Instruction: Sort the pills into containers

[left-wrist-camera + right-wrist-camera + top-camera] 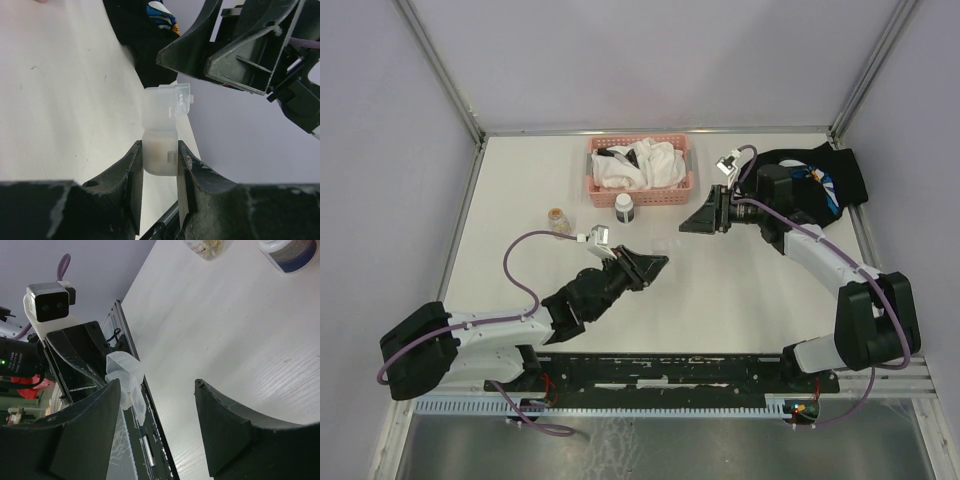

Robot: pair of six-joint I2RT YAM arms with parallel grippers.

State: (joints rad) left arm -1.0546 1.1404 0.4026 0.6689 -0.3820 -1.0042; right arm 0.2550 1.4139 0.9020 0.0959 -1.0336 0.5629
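My left gripper (pixel 648 266) is shut on a small clear plastic container (pixel 160 150) and holds it above the table, with its hinged lid (pixel 167 102) open at the far end. A faint tan smear shows inside; I cannot tell if it is a pill. My right gripper (pixel 705 216) is open and empty, facing the left gripper across a short gap. In the right wrist view the container (pixel 122 372) shows beside my open right gripper (pixel 157 385). A small jar of yellowish pills (pixel 558 218) and a white pill bottle with a dark label (pixel 624 208) stand on the table.
A pink mesh basket (pixel 597 187) with white cloths sits at the back centre, just behind the bottle. A black bag with coloured print (pixel 815 178) lies at the back right under the right arm. The table's metal frame rail runs along the near edge.
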